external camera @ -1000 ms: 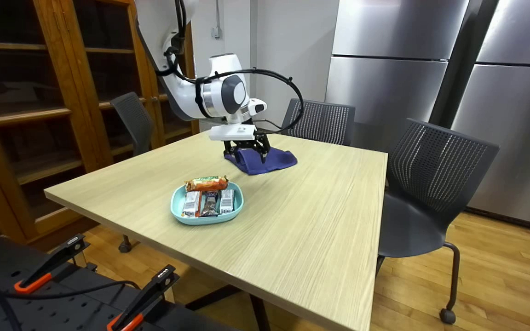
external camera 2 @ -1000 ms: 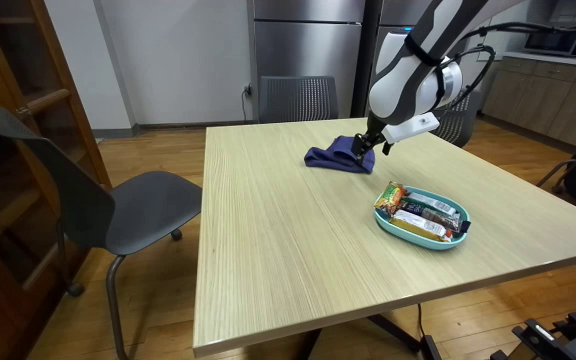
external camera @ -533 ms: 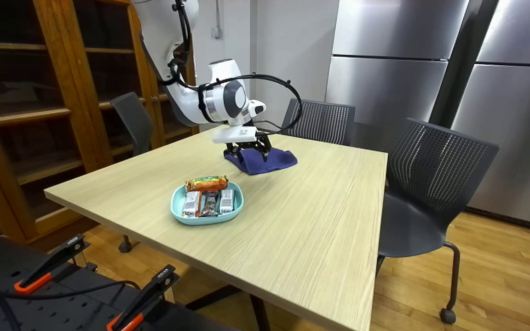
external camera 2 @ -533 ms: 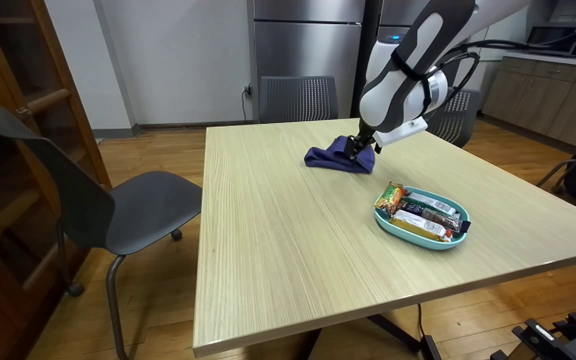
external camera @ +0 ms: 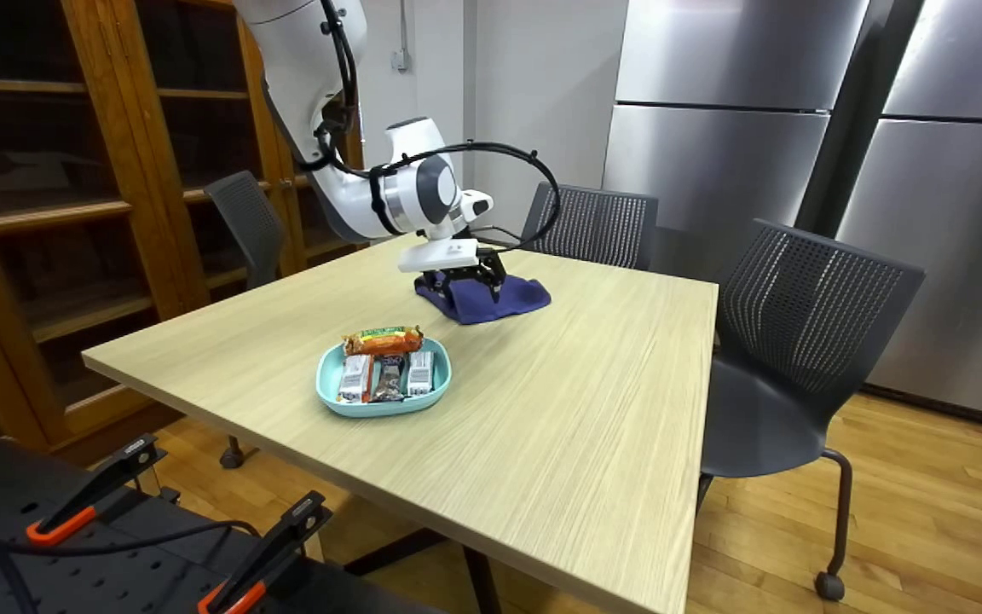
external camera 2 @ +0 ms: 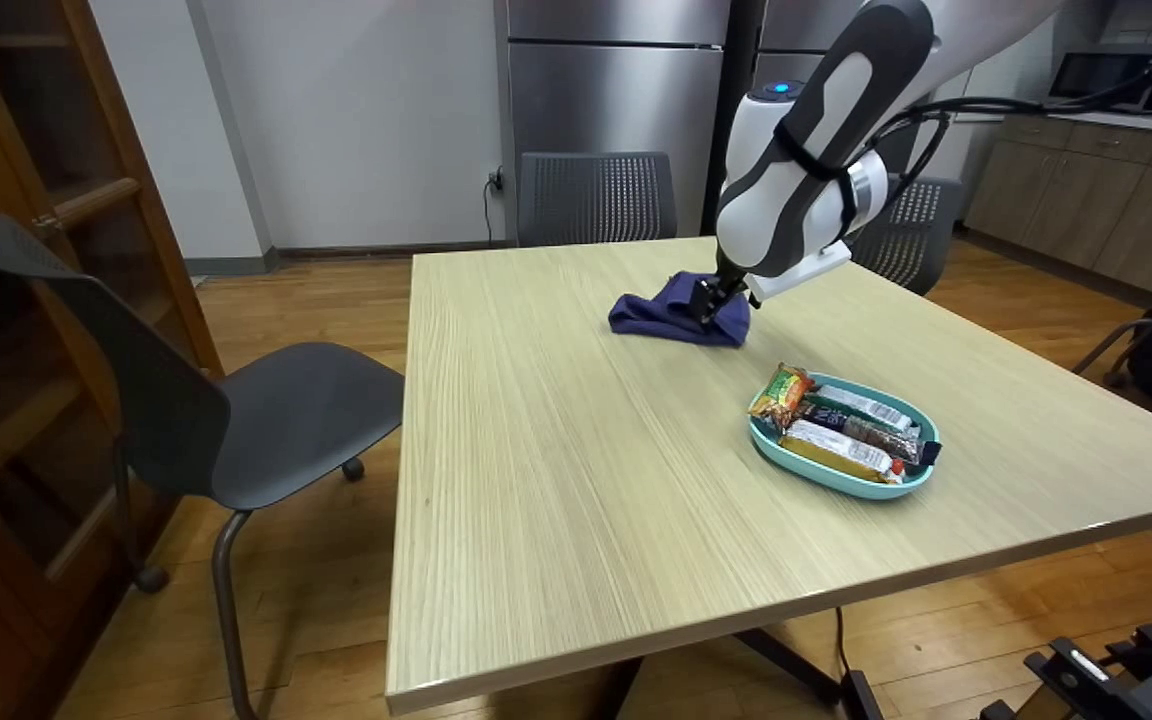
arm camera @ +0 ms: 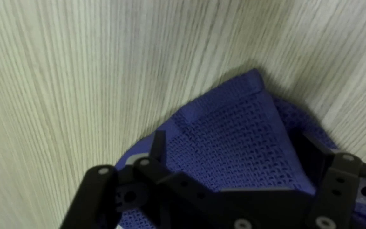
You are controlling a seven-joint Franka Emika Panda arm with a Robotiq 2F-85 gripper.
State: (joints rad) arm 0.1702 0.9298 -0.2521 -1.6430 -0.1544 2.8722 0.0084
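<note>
A dark blue cloth (external camera: 525,296) lies crumpled on the table, seen in both exterior views. Above it my gripper (external camera: 470,294) points downward with its jaws wide apart. In the wrist view the blue cloth (arm camera: 227,152) fills the space between and below the two fingers, a folded hemmed corner reaching past the fingertips. The left finger (arm camera: 159,146) overlaps the cloth's edge, and the right one sits by the hem in shadow. Whether the fingertips touch the fabric I cannot tell. Nothing is gripped. A turquoise tray (external camera 2: 836,483) of wrapped snack bars stands nearer the camera.
An orange-wrapped bar (external camera: 384,342) rests across the tray's rim, with several others inside. Dark chairs (external camera: 781,358) stand around the wooden table (external camera: 576,443). Cables loop from the arm. Black clamps (external camera: 269,546) with orange handles sit on the mount beyond the table's near edge.
My gripper has come lower over the cloth and shifted slightly, rightward in an exterior view, with its jaws still wide. Cloth and tray have stayed in place.
</note>
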